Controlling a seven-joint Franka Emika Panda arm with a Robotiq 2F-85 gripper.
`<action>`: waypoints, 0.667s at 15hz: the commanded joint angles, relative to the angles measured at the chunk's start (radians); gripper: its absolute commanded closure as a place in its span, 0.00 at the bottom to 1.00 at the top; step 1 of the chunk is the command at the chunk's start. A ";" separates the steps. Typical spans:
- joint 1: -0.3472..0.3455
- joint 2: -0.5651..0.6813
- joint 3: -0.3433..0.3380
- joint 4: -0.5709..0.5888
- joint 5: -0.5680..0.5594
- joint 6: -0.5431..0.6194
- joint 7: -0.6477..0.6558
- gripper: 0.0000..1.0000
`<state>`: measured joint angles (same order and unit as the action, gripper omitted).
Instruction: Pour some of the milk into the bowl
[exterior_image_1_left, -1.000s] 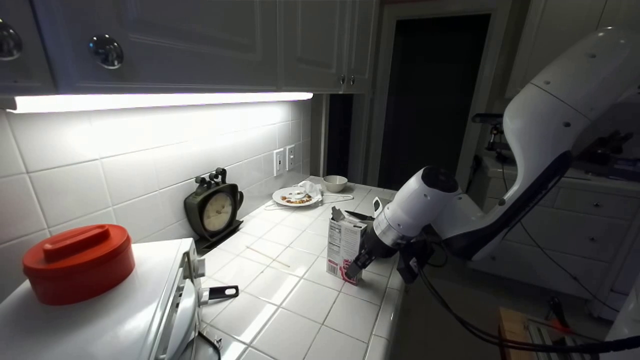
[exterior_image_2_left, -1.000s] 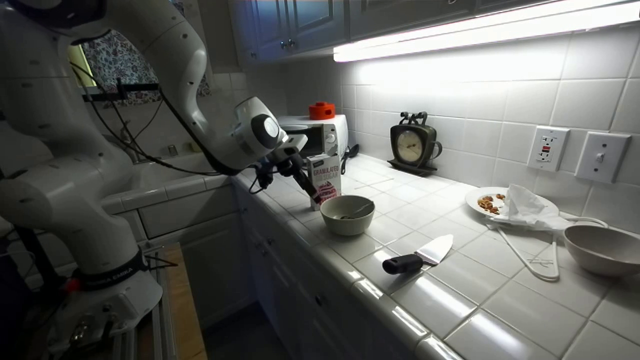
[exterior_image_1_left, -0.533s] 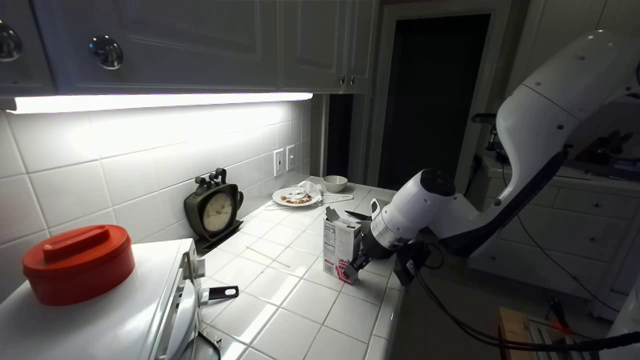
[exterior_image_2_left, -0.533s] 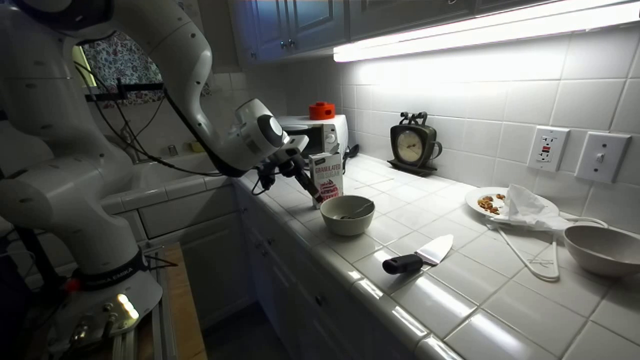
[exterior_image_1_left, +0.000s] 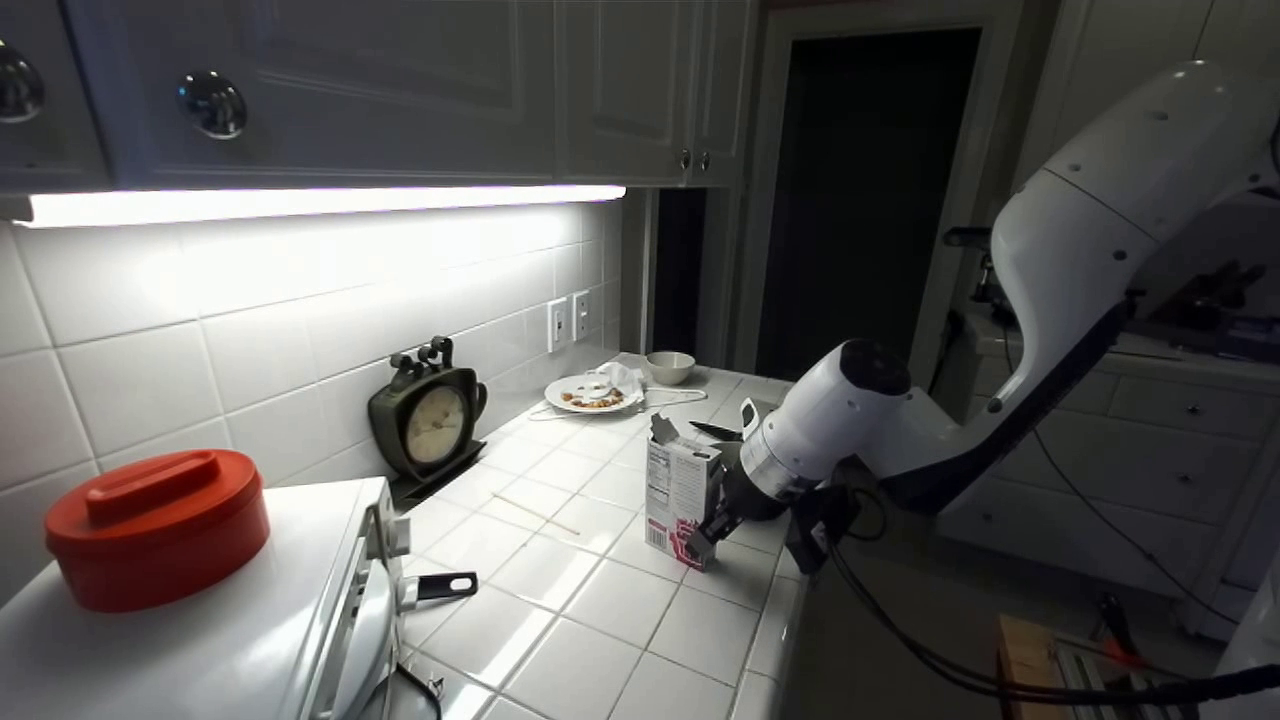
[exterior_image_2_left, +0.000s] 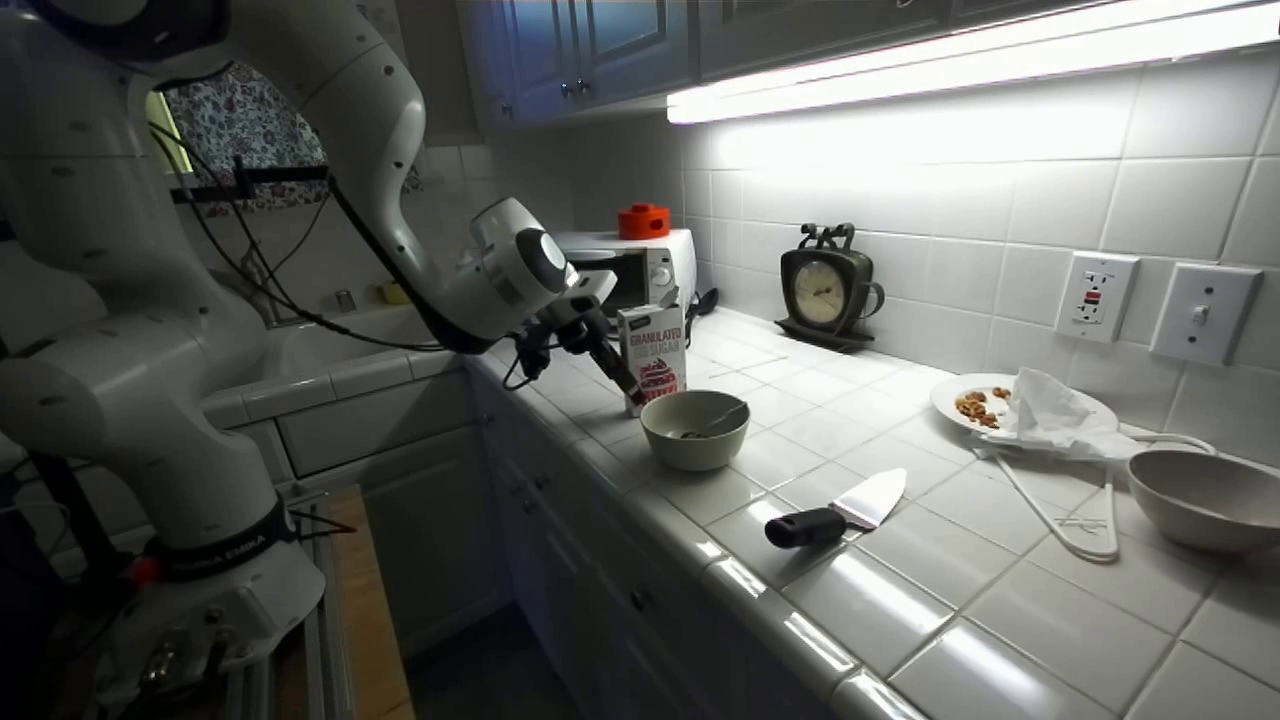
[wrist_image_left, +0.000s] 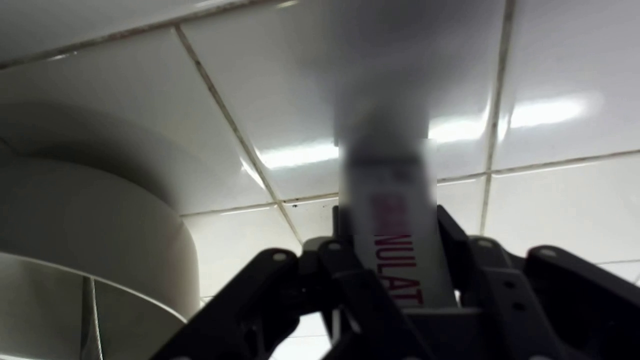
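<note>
Sugar carton (exterior_image_2_left: 657, 350), a tall white cardboard box labelled GRANULATED and SUGAR in red, stands upright on the white-tiled counter (exterior_image_2_left: 860, 410) in an exterior view, the likely item to pour. Just beside it, a round pale grey-green bowl (exterior_image_2_left: 700, 455), ceramic by its look and the likely target, holds a slim utensil (exterior_image_2_left: 726, 417) and something dark, too small to identify. Well apart, a round white plate (exterior_image_2_left: 945, 412) carries brown food bits (exterior_image_2_left: 978, 412) and crumpled white paper (exterior_image_2_left: 1065, 415).

In the wrist view, the black two-fingered tool (wrist_image_left: 391, 216) pinches the carton across its narrow side, both fingers looking flush with the cardboard; the bowl's wall shows at left, tile between. Good handling calls for a firm but not crushing squeeze, a straight lift with the box upright until its base clears the bowl's rim, then a slow, small tilt toward the middle.

In an exterior view, the hold sits low, by the reddish-pink print, so the load above could swing once tipped. A raised grey flap (exterior_image_1_left: 663, 430) tops the carton, its inside hidden; pouring clear of that flap looks cleaner. At left, a lidded red oval container (exterior_image_1_left: 155, 550), contents out of sight, sits on a white oven (exterior_image_1_left: 250, 630).
</note>
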<state>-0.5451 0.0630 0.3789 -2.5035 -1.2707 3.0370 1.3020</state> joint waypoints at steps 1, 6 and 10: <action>0.016 -0.047 0.024 -0.050 0.076 -0.073 -0.012 0.84; 0.052 -0.103 0.075 -0.087 0.315 -0.194 -0.068 0.84; 0.377 -0.146 -0.170 -0.095 0.632 -0.279 -0.172 0.84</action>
<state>-0.3091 -0.0314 0.2976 -2.5546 -0.8342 2.8198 1.1994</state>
